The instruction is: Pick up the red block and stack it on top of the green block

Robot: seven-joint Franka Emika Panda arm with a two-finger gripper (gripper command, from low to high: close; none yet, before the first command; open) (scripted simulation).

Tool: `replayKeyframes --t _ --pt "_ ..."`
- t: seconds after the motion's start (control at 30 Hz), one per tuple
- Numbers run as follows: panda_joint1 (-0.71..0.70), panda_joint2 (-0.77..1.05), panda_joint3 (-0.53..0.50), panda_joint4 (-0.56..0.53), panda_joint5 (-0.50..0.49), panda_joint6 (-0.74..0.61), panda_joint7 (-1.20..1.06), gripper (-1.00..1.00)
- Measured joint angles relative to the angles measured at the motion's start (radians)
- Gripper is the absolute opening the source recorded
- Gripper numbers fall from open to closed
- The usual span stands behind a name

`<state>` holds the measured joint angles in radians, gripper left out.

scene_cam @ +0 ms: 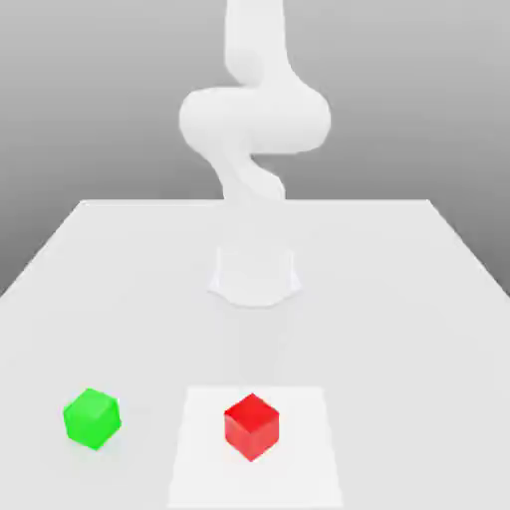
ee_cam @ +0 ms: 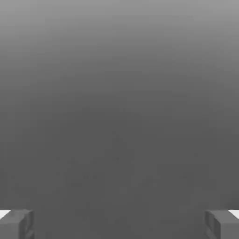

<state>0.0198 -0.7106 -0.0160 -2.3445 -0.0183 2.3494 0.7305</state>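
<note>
The red block (scene_cam: 251, 425) sits near the front of the white table, on a paler square patch (scene_cam: 304, 468). To the exterior view's left of it, a block's width or more away, the green block (scene_cam: 93, 417) rests on the table by itself. In the hand view my gripper (ee_cam: 119, 225) is open, its grey fingertips (ee_cam: 16, 225) far apart with nothing between them, against a plain grey background. The white arm (scene_cam: 254, 115) rises behind the blocks, well back from both.
The arm's round base (scene_cam: 255, 274) stands at the middle of the table (scene_cam: 418, 299). The table's edges run along the exterior view's left, right and back.
</note>
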Motion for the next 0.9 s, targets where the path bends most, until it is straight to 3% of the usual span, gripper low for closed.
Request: replayKeyframes --t 0.3,0.57,0.7,0.87,0.9 --pt "0.066 0.333 -0.074 -0.165 -0.038 0.184 -0.281 0.00" --pt "0.108 0.624 -0.124 -0.308 -0.007 0.344 -0.571 0.00" --pt "0.096 0.770 -0.104 -0.363 0.038 0.432 -0.713 0.00" --pt "0.060 0.952 -0.056 -0.346 0.100 0.581 -0.773 0.00" --pt "0.053 0.977 -0.047 -0.342 0.106 0.603 -0.778 -1.00"
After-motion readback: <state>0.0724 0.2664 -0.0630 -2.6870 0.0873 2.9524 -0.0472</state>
